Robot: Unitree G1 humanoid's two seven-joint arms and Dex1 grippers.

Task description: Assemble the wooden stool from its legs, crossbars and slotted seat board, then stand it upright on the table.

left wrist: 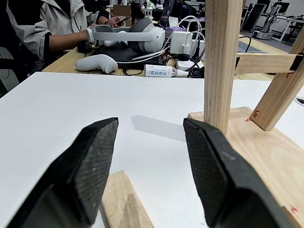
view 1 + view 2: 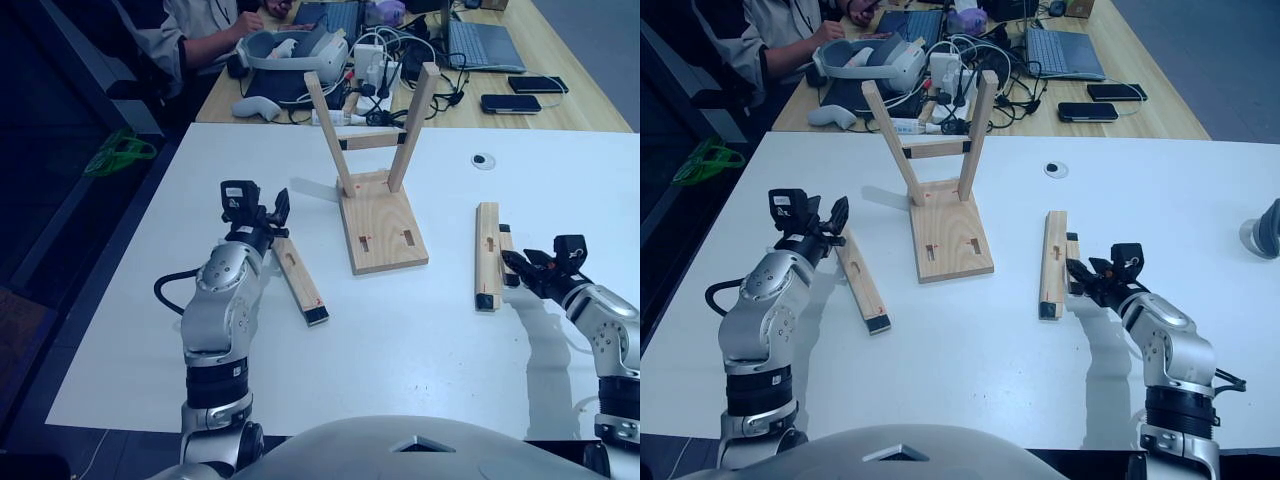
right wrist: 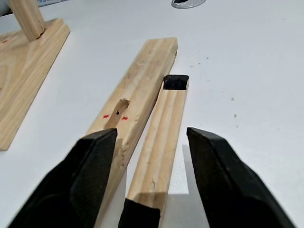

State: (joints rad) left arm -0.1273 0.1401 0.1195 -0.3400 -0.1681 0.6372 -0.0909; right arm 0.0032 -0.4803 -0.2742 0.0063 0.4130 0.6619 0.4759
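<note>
Left pincer (image 1: 151, 142) gapes over a leg (image 2: 300, 280), right pincer (image 3: 152, 137) gapes astride a crossbar (image 3: 167, 111) (red marks (image 3: 114, 116) nearby).

no readable text, red marks on seat board (image 2: 385, 228)

Pale wood seat board (image 2: 385, 240) (small red marks), black-tipped loose leg (image 2: 300, 282), plain white table (image 2: 400, 340)

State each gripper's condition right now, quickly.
Left gripper: open, over a loose leg, holding nothing.
Right gripper: open, straddling a crossbar, not gripping.
</note>
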